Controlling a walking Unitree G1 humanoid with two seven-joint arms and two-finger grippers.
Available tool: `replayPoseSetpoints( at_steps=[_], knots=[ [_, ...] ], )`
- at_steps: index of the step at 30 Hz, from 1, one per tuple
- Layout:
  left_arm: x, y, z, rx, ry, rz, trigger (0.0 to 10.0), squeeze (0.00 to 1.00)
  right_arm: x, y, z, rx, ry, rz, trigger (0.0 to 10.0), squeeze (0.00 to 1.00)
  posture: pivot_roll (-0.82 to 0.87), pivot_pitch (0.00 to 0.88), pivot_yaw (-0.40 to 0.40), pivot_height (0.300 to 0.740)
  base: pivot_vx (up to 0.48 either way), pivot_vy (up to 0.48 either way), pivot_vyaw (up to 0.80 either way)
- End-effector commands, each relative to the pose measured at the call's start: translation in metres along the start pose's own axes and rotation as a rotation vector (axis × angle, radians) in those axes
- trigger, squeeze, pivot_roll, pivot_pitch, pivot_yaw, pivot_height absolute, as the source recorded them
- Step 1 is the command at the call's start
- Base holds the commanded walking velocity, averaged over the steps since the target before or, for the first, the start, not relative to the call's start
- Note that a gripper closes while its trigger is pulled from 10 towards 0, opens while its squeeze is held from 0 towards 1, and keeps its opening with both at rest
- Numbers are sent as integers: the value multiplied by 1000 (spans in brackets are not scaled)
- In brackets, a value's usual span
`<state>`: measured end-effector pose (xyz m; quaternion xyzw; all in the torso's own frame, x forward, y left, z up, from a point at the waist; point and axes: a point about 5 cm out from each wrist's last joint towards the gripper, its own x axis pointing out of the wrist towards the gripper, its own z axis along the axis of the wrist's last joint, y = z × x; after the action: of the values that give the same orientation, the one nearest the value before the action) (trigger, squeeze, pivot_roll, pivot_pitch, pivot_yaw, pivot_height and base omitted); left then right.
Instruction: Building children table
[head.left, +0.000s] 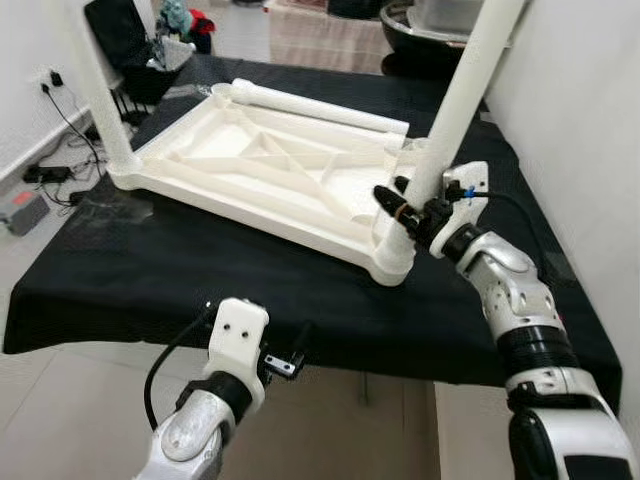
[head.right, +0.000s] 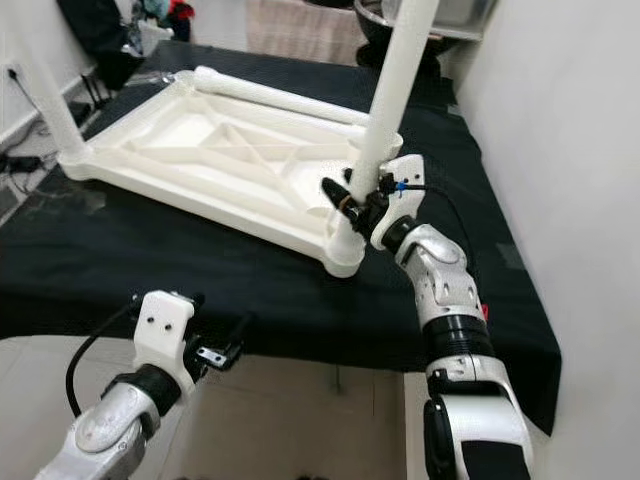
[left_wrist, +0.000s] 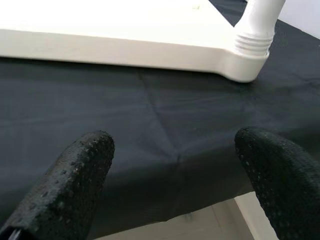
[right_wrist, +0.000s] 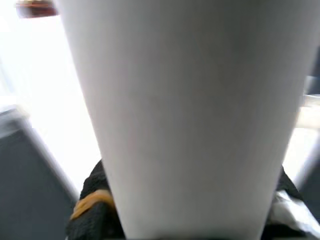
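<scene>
White table leg (head.left: 462, 95) clamped in right pincer (head.left: 405, 207) — left pincer (left_wrist: 175, 175) apart, no writing.

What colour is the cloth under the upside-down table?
Black; the cloth shows best in the left eye view, beneath the white tabletop.
</scene>
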<state>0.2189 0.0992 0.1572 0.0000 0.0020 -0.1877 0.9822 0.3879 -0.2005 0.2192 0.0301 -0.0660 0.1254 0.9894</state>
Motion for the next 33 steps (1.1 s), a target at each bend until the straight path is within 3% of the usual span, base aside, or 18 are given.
replayPoseSetpoints(
  at_steps=[1, 4, 10, 11, 14, 15, 17, 18, 19, 20, 22, 23, 24, 26, 27, 30, 31, 33],
  knots=[
    [-1, -2, -5, -10, 16, -8, 10000, 0, -21, -44, -20, -48, 121, -433, 0, 0, 91, 156, -108, 740, 0, 0, 0],
    [-1, -2, -5, -9, 16, -9, 10000, 0, -35, -58, -22, -52, 123, -688, 0, 0, 93, 155, -108, 740, 0, 0, 0],
    [-1, -2, -5, -9, 17, -9, 10000, 0, -48, -52, -23, -49, 88, -878, 0, 0, 93, 159, -106, 740, 0, 0, 0],
    [0, -2, -5, -9, 17, -8, 10000, 0, -43, -44, -23, -33, 74, -854, 10000, 0, 94, 157, -107, 740, 0, 0, 0],
    [0, -2, -5, -9, 18, -8, 10000, 0, -35, -33, -22, 5, 38, -777, 10000, 0, 93, 159, -107, 740, 0, 0, 0],
    [0, -2, -5, -9, 18, -7, 10000, 0, -27, -23, -19, 25, 3, -708, 10000, 1000, 92, 159, -107, 740, 0, 0, 0],
    [0, -2, -5, -10, 18, -7, 10000, 0, -14, -6, -11, 90, -78, -514, 10000, 1000, 90, 161, -108, 740, 0, 0, 0],
    [0, -2, -5, -10, 18, -7, 10000, 0, -14, -6, -11, 90, -78, -514, 10000, 1000, 90, 161, -108, 740, 0, 0, 0],
    [1, -2, -5, -10, 18, -7, 10000, 0, -10, -2, -7, 129, -100, -413, 10000, 0, 89, 163, -111, 740, 0, 0, 0],
    [1, -2, -5, -10, 18, -7, 10000, 0, -10, -2, -7, 129, -100, -413, 10000, 0, 89, 163, -111, 740, 0, 0, 0],
    [1, -2, -4, -13, 16, -6, 10000, 0, -8, 5, -3, 275, -96, -107, 10000, 0, 86, 166, -111, 740, 0, 0, 0],
    [1, -2, -4, -13, 16, -6, 10000, 0, -8, 5, -3, 275, -96, -107, 10000, 0, 86, 166, -111, 740, 0, 0, 0],
    [1, -2, -4, -13, 16, -5, 10000, 0, -14, 9, -2, 310, -80, 86, 10000, 0, 86, 168, -114, 740, 0, 0, 0],
    [1, -2, -4, -13, 16, -5, 10000, 0, -14, 9, -2, 310, -80, 86, 10000, 0, 86, 168, -114, 740, 0, 0, 0],
    [1, -2, -4, -14, 16, -5, 10000, 0, -20, 12, -2, 341, -62, 239, 10000, 0, 86, 168, -116, 740, 0, 0, 0],
    [1, -2, -4, -15, 15, -4, 10000, 0, -28, 13, -3, 354, -35, 371, 10000, 0, 89, 171, -118, 740, 0, 0, 0],
    [1, -2, -4, -16, 15, -1, 10000, 0, -39, 16, -1, 349, -2, 577, 10000, 0, 90, 173, -117, 740, 0, 0, 0],
    [1, -2, -4, -16, 14, 0, 10000, 0, -41, 18, -1, 344, 8, 640, 10000, 0, 89, 173, -117, 740, 0, 0, 0]
  ],
)
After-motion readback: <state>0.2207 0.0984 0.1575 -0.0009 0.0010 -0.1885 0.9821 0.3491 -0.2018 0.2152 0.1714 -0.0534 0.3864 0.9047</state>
